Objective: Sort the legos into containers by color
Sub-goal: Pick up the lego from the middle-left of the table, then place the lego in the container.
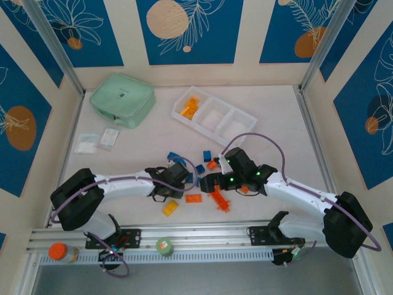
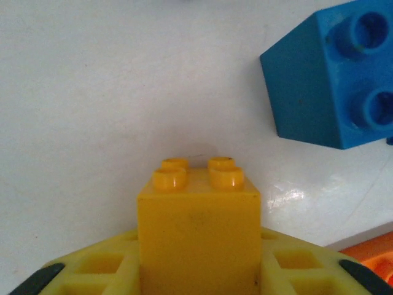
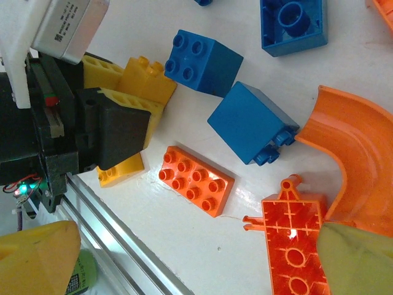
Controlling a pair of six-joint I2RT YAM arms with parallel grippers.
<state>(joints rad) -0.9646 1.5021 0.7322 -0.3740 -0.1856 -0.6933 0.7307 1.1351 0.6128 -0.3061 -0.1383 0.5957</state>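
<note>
A yellow lego brick stands studs-forward between my left gripper's yellow fingers, which press on both its sides just above the white table. In the top view the left gripper sits mid-table among scattered legos: a blue brick just beyond it, an orange-red plate, an orange arch and a ribbed orange-red piece. My right gripper hangs open over the scattered legos near the plate, nothing between its fingers. The white tray of containers lies at the back, yellow-orange bricks in its left compartment.
A mint-green zip case lies at the back left, clear packets in front of it. Four more blue bricks and a yellow brick lie loose. The metal rail runs along the near edge.
</note>
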